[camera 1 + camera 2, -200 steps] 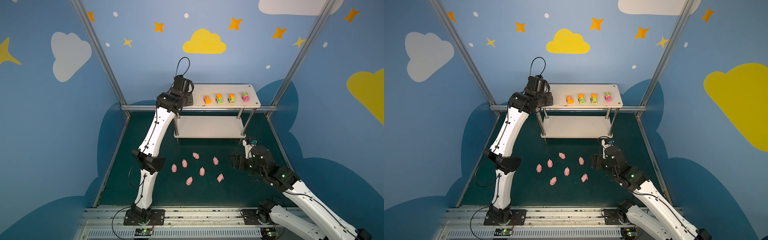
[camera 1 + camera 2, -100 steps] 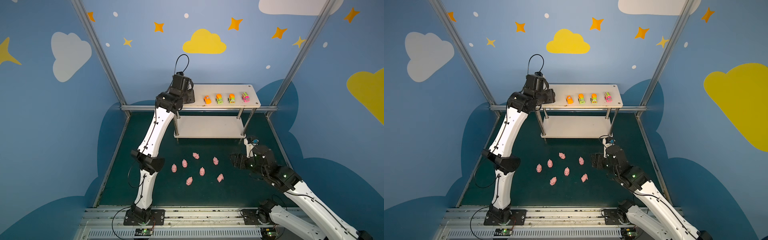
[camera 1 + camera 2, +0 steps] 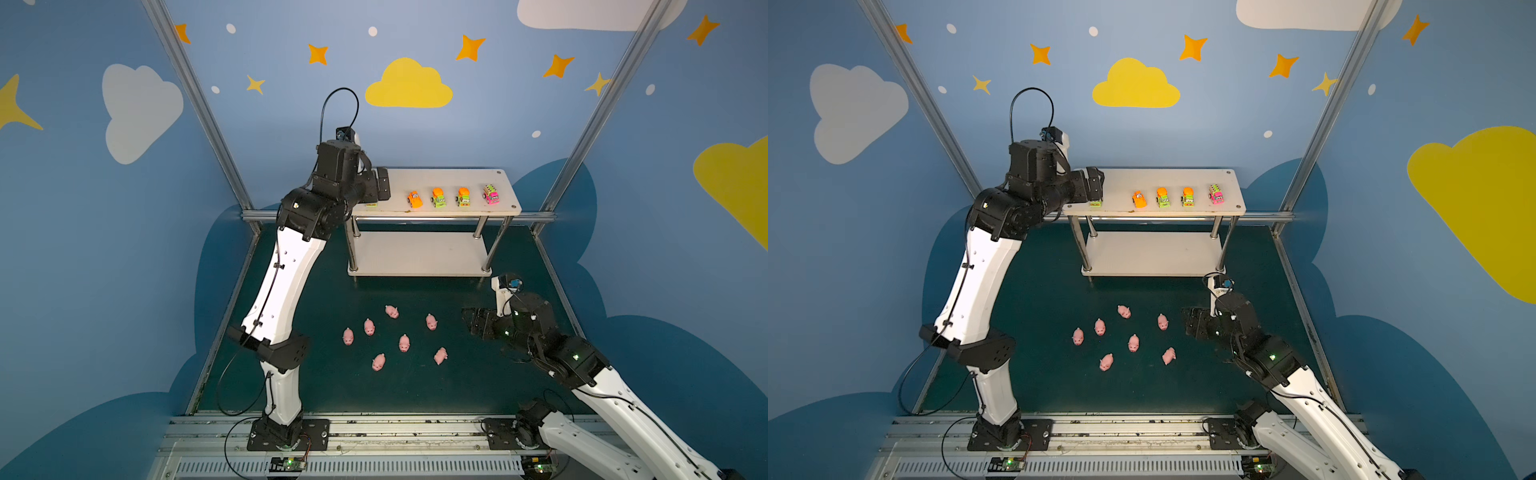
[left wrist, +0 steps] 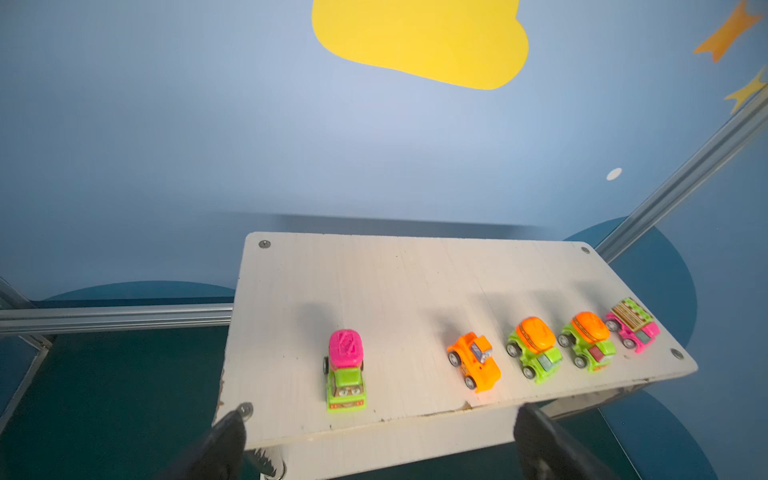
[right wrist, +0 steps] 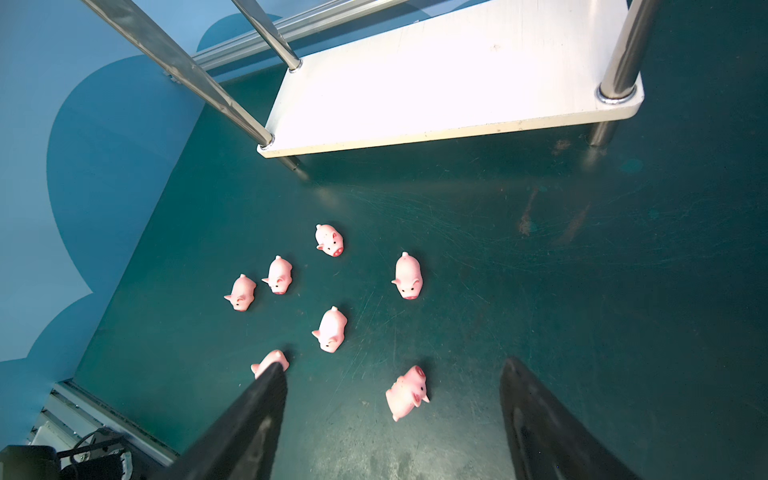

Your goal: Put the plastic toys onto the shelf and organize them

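Five vehicles [image 4: 534, 349] on shelf [image 4: 415, 282]; left end effector [image 4: 380, 415], right end effector [image 5: 392, 368] both open.

Setting: a robot test cell in a lab, dressed up like a child's playroom.
Walls: blue panels [image 3: 104, 249] closed in three sides, printed with yellow and white clouds [image 3: 409, 85] and orange stars [image 3: 469, 48].
Frame: bare aluminium posts [image 3: 195, 104] stood at the corners.
Floor: a dark green mat [image 3: 316, 390], scuffed in the right wrist view.
Mounting: two arms [image 3: 286, 270] were bolted on black plates to a metal rail [image 3: 415, 428] along the front, with small lit circuit boards [image 3: 289, 462] exposed.
Props: a small white shelf [image 3: 415, 253], tiny plastic pigs [image 3: 404, 343] and cars [image 3: 438, 196].
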`<state>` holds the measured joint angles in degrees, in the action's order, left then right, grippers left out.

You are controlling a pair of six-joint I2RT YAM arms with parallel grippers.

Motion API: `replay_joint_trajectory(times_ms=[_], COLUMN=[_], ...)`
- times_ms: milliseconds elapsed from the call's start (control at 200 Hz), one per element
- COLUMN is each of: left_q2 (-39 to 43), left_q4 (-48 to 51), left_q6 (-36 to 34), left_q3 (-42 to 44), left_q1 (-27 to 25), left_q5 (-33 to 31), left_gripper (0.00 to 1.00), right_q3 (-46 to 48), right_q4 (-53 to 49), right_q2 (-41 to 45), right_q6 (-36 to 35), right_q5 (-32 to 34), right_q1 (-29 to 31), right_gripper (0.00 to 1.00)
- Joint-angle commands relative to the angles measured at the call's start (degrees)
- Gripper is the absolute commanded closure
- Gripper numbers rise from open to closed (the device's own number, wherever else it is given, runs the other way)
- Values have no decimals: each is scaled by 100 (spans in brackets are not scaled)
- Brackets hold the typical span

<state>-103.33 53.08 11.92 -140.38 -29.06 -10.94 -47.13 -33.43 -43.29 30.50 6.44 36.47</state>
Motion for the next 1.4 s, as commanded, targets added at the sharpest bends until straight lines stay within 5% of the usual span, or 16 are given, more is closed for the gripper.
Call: replay_joint_trajectory(times_ms=[0, 355, 776, 971, 1217, 1392], left_q2=[693, 3494, 5824, 6364, 6488, 6439], left_q4=[-608, -1972, -2961, -3294, -3312, -3471], left_q6=[-149, 597, 1927, 2313, 2279, 2388], left_q3=[1170, 5850, 10218, 11216, 11451, 11567], left_q1=[-155, -439, -1020, -1199, -1203, -1215], left_q5=[-232, -319, -351, -387, -462, -321], left_gripper=[0, 0, 0, 0, 0, 0], right_q3=[210, 1019, 2013, 2392, 2342, 2226], right_q4=[170, 700, 1592, 2268, 2407, 2511], right_q2=[146, 120, -368, -925, -1462, -1987], right_q6=[30, 202, 464, 767, 1022, 1201], right_q5=[-27, -327, -204, 8, 618, 722], right_q1=[-17, 94, 635, 1053, 1635, 1861], right_gripper=[21, 21, 21, 21, 21, 34])
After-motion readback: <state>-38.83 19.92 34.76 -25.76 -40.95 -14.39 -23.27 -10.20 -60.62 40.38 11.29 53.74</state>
